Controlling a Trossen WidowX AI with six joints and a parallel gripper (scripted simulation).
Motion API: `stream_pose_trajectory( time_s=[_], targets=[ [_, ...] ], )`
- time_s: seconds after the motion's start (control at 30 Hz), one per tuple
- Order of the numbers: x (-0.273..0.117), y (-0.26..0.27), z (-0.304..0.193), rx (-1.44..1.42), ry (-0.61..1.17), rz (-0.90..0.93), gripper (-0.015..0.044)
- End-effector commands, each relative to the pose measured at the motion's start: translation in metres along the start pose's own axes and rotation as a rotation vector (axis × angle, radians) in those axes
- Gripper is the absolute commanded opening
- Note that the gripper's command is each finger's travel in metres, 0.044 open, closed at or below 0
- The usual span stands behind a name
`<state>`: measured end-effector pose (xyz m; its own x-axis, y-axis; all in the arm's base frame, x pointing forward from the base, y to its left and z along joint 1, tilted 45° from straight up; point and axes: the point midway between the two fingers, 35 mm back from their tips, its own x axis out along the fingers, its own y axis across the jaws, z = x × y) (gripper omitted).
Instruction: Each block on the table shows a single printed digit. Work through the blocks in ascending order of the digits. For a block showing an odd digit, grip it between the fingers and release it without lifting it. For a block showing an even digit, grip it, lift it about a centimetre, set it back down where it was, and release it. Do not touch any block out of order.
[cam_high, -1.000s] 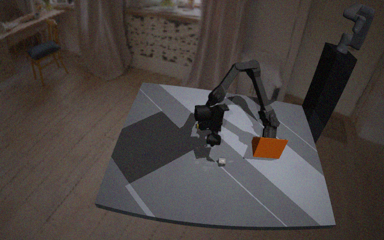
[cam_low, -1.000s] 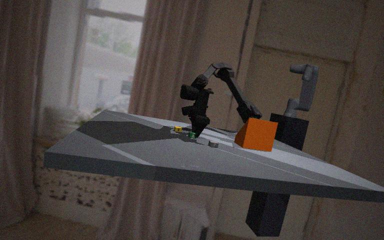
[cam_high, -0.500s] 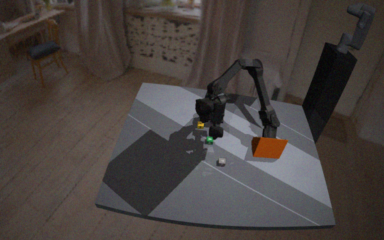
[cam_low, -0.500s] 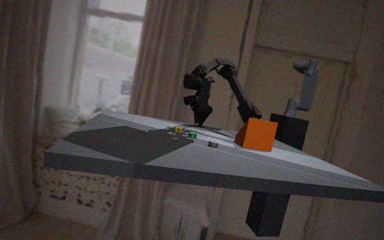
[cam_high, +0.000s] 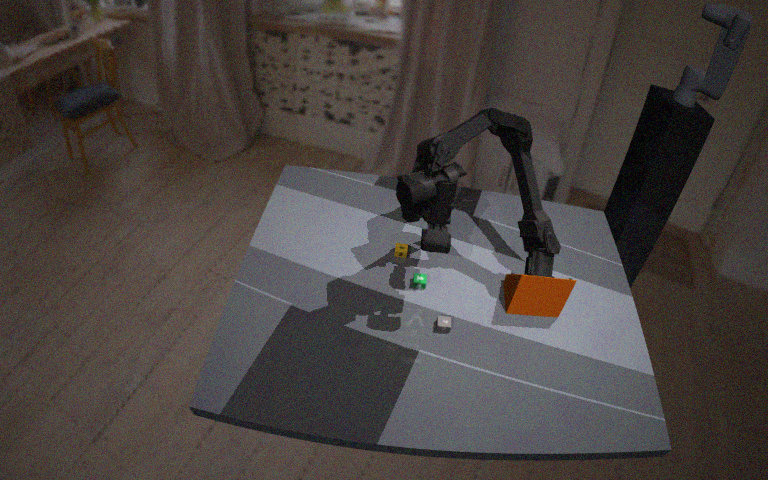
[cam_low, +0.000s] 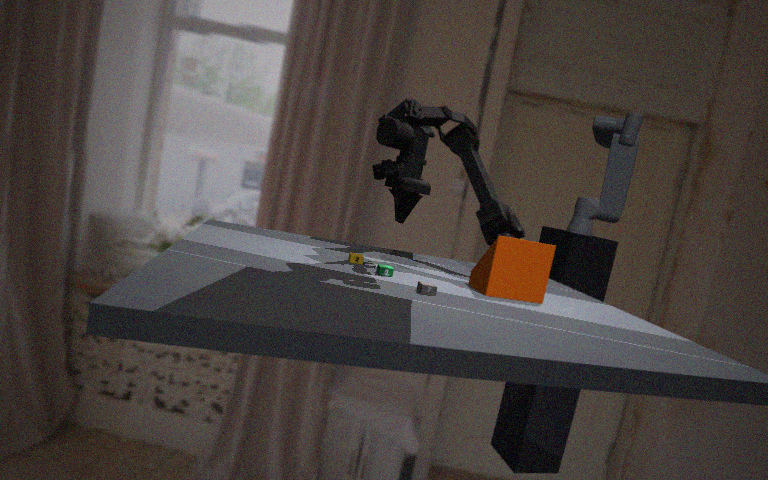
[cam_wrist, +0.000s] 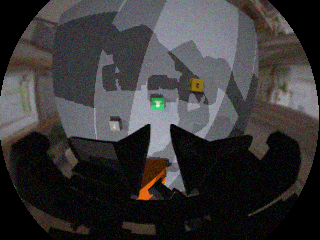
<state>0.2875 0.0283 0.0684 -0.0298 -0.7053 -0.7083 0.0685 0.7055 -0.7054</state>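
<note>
A yellow block (cam_high: 401, 250) (cam_low: 356, 258) (cam_wrist: 196, 85) shows a 2 in the exterior view and sits farthest from the orange wedge. A green block (cam_high: 419, 281) (cam_low: 385, 270) (cam_wrist: 158, 103) sits between the other two; its digit is too blurred to read surely. A pale grey block (cam_high: 444, 323) (cam_low: 426, 288) (cam_wrist: 115, 124) has a digit too faint to read. All three rest on the table. My gripper (cam_high: 436, 247) (cam_low: 400, 219) (cam_wrist: 160, 127) is partly open and empty, pointing down, high above the table, on the arm's side of the green block.
An orange wedge-shaped block (cam_high: 540, 296) (cam_low: 519, 270) (cam_wrist: 156, 172) stands on the table in front of the arm's base. A grey second arm (cam_high: 724, 56) (cam_low: 617, 169) stands on a black pedestal (cam_high: 659, 169) (cam_low: 580, 266) beyond the table edge. Shadows cross the table.
</note>
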Motion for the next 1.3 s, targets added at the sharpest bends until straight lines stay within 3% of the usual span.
stream_pose_trajectory(
  time_s=[0.0, 0.23, 0.4, 0.63, 0.77, 1.27],
  targets=[
    [-0.003, 0.013, -0.002, 0.003, 0.0, 0.009, 0.012],
    [-0.004, 0.122, -0.045, 0.003, 0.001, 0.013, 0.012],
    [-0.003, 0.128, -0.049, 0.003, 0.001, 0.012, 0.012],
    [0.075, 0.129, -0.049, 0.004, 0.0, 0.01, 0.0304],
    [0.078, 0.129, -0.049, 0.004, 0.0, 0.009, 0.04],
    [0.1, 0.129, -0.048, 0.004, 0.0, 0.009, 0.04]
  ],
)
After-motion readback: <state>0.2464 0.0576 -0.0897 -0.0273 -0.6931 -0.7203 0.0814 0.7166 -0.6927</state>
